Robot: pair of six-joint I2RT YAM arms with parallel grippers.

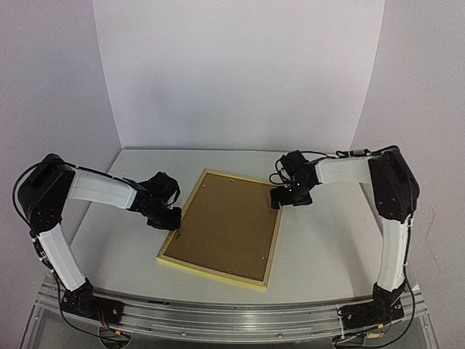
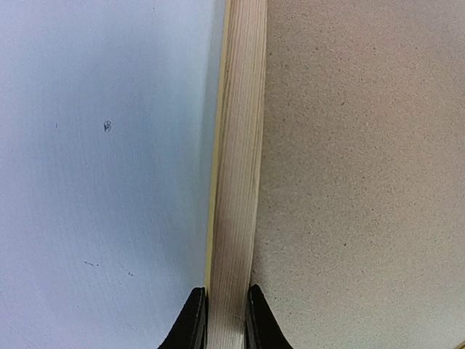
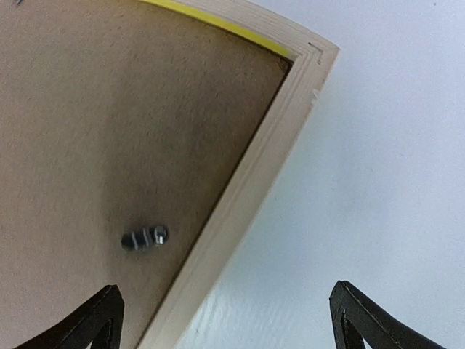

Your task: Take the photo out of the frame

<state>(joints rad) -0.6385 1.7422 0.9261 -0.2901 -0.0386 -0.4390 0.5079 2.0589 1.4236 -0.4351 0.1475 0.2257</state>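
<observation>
Since lying face down, no sight of the photo: judged to be inside the frame [image 1: 218, 272], under the brown backing board [image 1: 225, 225], centre of the top view on the table [image 1: 109, 247]. Pinched shut on the frame's left rail with left gripper [image 1: 166, 218], one finger each side of the wood at bottom of the left wrist view. Spread wide with right gripper [image 1: 287, 196] over the upper right corner, straddling the right rail, gripping nothing. Judged light and stiff for the frame; rails fine to pinch, pane fragile, so no twisting. Thin, floppy, easy to crease for the photo; best taken by an edge once board is out. Probably needs turning the small metal clip [image 3: 145, 238] first. No brand, label or readable writing anywhere.
</observation>
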